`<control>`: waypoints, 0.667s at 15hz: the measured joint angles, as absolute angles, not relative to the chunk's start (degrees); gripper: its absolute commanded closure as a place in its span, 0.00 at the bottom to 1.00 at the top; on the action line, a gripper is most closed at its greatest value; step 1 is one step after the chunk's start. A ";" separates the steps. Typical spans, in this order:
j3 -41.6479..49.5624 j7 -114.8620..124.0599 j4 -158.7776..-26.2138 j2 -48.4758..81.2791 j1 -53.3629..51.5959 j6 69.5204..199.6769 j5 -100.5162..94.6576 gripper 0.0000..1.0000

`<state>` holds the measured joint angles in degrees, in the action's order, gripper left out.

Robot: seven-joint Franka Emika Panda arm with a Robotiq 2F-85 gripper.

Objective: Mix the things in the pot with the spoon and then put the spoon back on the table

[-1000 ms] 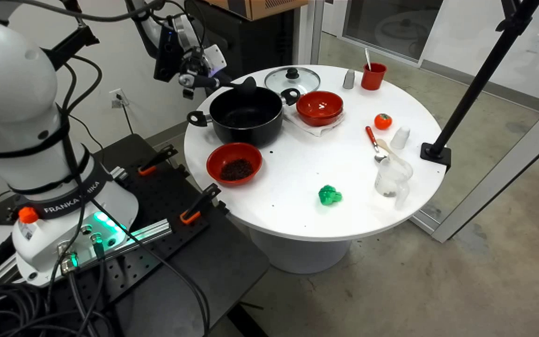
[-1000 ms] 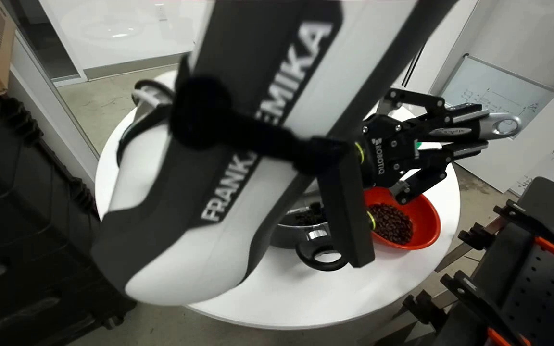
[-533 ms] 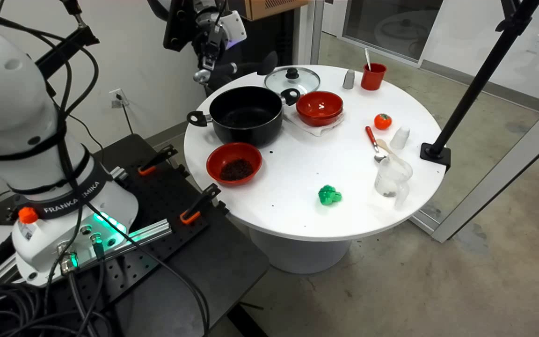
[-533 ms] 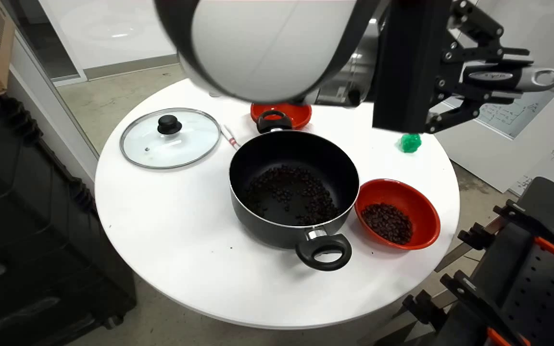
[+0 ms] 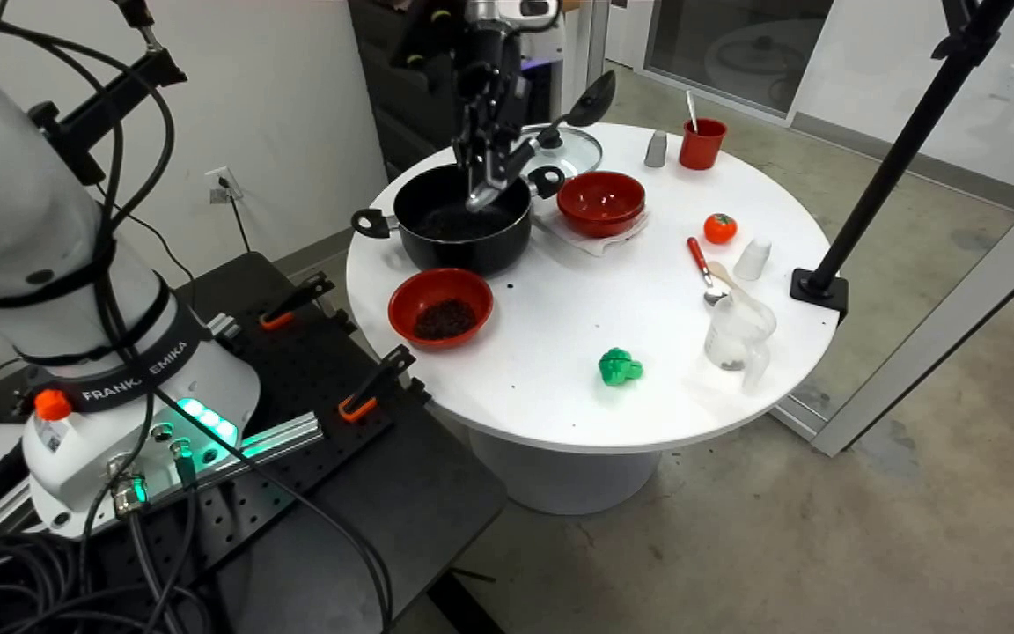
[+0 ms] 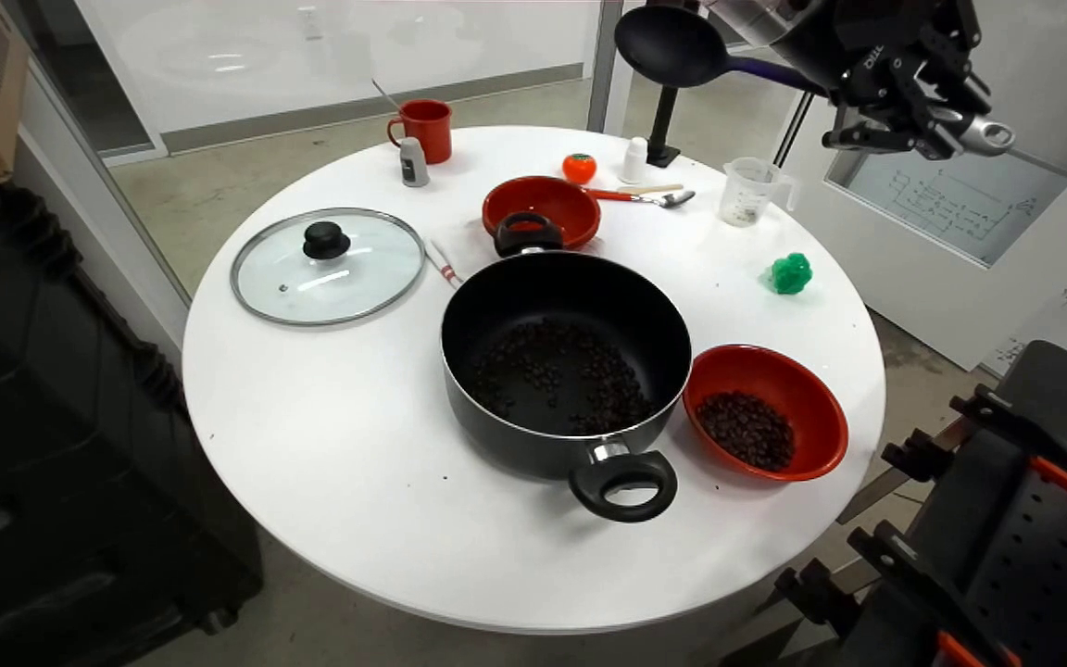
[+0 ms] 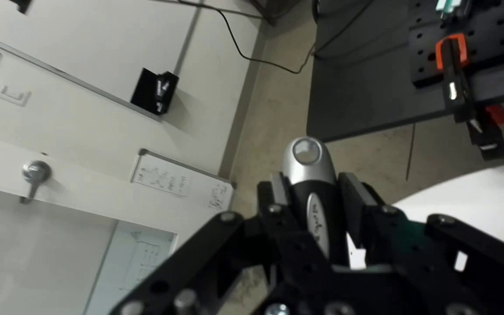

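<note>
The jaws pinch the spoon [image 6: 672,46] by its silver-ended handle, held up off the desk [image 6: 330,500] — in an exterior view its oval bowl points between nine and ten o'clock. In the wrist view I catch only the handle's end; the rest is hidden by the jaws or cut off. In an exterior view the jaws look blurred, covering part of the glass lid [image 5: 576,155] and of the pot [image 5: 472,255], and the arm [image 5: 23,202] slips out of sight at the top edge. The pot stands on the desk with dark beans [image 6: 617,394] on its floor, hard to pick out against the black. Going round it as in an exterior view, the glass lid lies at ten o'clock, and between them sits a pale strip with red marks [image 6: 443,264], partly behind the pot — what it is, I can't say. A red bowl [image 6: 807,389] is between three and four o'clock; whether it touches the pot, I can't tell. At twelve stand stacked red bowls [image 5: 602,207], partly hidden by the pot's far handle; at eleven, a red mug [image 6: 427,130] holds a thin utensil [image 5: 691,110], its foot out of sight.
</note>
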<state>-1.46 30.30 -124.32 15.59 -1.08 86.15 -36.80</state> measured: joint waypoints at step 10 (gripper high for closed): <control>6.12 10.46 -124.19 25.79 8.72 113.91 -32.69 0.92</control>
<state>6.12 10.46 -124.19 25.79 8.72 113.91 -32.69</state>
